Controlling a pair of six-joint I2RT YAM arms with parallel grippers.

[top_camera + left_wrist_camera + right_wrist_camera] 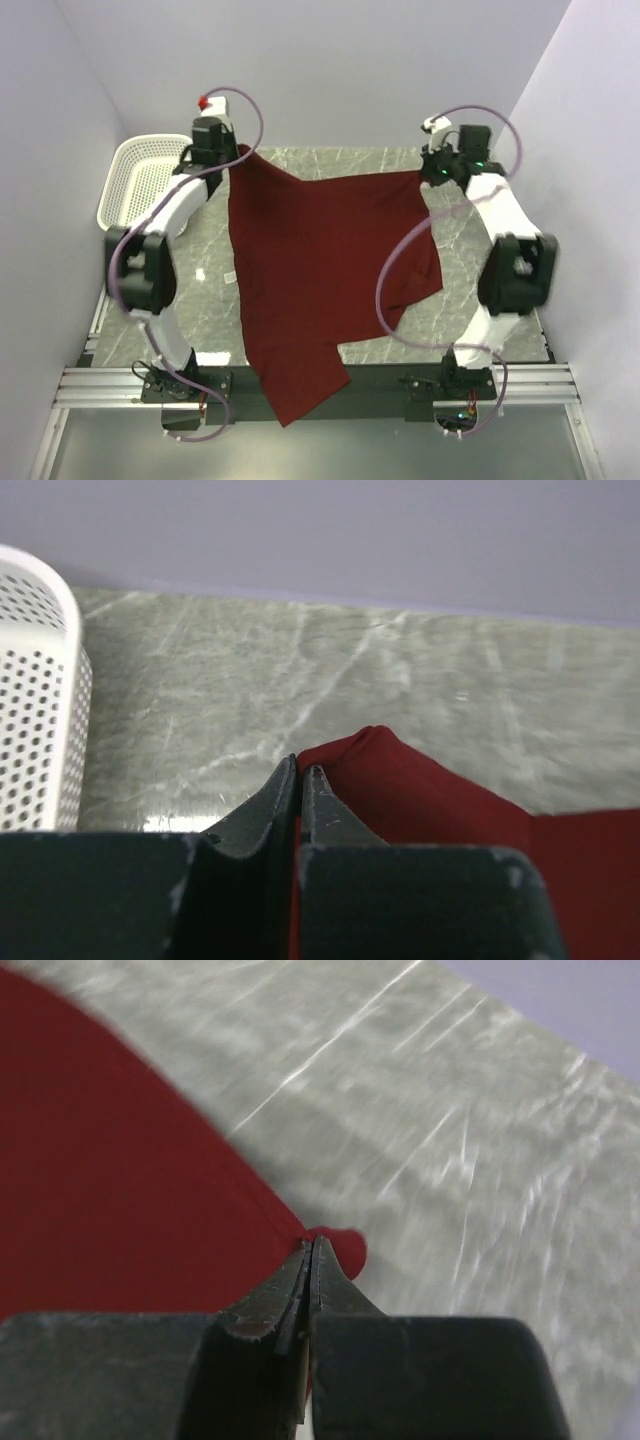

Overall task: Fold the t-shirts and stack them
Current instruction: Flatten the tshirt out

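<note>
Upper left of the overhead view: white perforated plastic basket (140,185), at the table's far-left corner. Just right of it: left gripper (300,767), jaws pinched narrow on one corner of the plain dark red cloth t-shirt (320,250). Shirt spreads across frame centre over the grey marbled table (470,320) (its lower end drapes past the near edge, bottom centre). Upper right: right gripper (311,1244), jaws clamped tight on another corner of the shirt.
</note>
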